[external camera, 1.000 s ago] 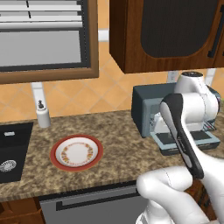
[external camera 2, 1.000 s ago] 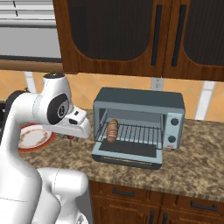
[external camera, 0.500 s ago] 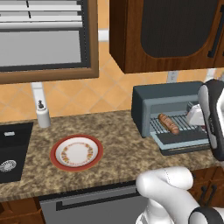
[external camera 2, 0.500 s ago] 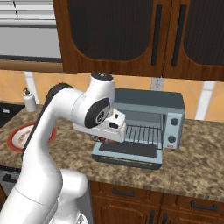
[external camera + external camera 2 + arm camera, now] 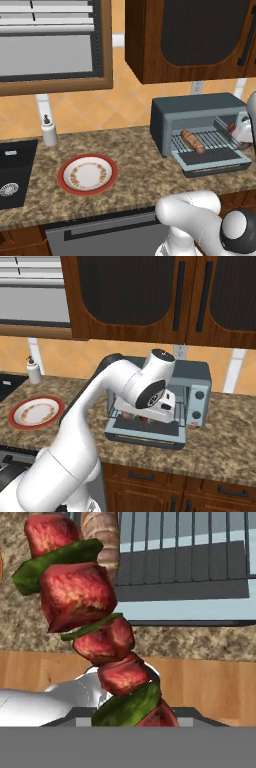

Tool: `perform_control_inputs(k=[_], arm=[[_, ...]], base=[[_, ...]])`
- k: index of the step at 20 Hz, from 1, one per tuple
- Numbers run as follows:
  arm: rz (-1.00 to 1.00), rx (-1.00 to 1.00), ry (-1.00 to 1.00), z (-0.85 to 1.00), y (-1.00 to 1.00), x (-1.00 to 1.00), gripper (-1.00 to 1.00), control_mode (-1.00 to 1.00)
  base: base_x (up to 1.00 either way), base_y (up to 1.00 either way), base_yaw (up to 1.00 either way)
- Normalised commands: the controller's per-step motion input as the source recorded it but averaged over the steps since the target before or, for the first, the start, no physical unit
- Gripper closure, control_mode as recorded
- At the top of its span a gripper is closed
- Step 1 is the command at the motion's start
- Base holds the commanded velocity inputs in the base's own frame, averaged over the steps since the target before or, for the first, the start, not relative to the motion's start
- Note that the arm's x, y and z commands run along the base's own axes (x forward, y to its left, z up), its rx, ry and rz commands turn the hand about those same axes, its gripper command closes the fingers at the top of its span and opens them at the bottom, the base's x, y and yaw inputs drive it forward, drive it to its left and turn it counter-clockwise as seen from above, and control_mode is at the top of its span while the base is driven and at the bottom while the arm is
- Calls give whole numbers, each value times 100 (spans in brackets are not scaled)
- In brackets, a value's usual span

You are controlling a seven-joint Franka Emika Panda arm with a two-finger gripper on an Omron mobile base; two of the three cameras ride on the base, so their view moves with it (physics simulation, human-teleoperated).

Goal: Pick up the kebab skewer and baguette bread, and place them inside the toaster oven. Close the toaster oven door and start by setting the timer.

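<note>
The kebab skewer [image 5: 97,632] rises from the bottom of the hand view, close to the lens: dark red meat chunks alternating with green pepper slices. It is held in the gripper [image 5: 145,420], whose jaws are wide apart around the skewer's lower end; a fingertip is visible on each side of the food. In the right base view the hand is positioned directly in front of the toaster oven [image 5: 195,376], over the toaster oven door [image 5: 150,436], and a small dark red piece is visible below the wrist.

The door is dropped fully open and lies roughly flat, projecting toward the counter edge. Behind it, the wire rack [image 5: 220,140] is exposed. The baguette bread [image 5: 193,141] lies on the left portion of the rack, inside the oven, angled diagonally from back-left to front-right. In the hand view, the loaf's end appears at the top, just behind the uppermost meat chunk.

The oven's knobs [image 5: 198,405] are on the right side of its front panel.

On the granite counter [image 5: 130,165], well to the left of the oven, a red-rimmed plate [image 5: 87,174] stands with nothing on it. Further left, a white soap dispenser [image 5: 48,131] stands against the tiled wall, near a dark sink [image 5: 15,172]. Dark wooden cabinets [image 5: 195,37] hang above the oven.
</note>
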Motion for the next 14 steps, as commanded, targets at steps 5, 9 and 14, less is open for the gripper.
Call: perform_control_inputs(k=[5,9,14], arm=[[20,1,-9,-40,0,40,100,-100],[18,0,0,-13,0,82,100,-100],[11,0,4,-14,-26,65,100,-100]], base=[[0,0,0],[0,0,0],[0,0,0]])
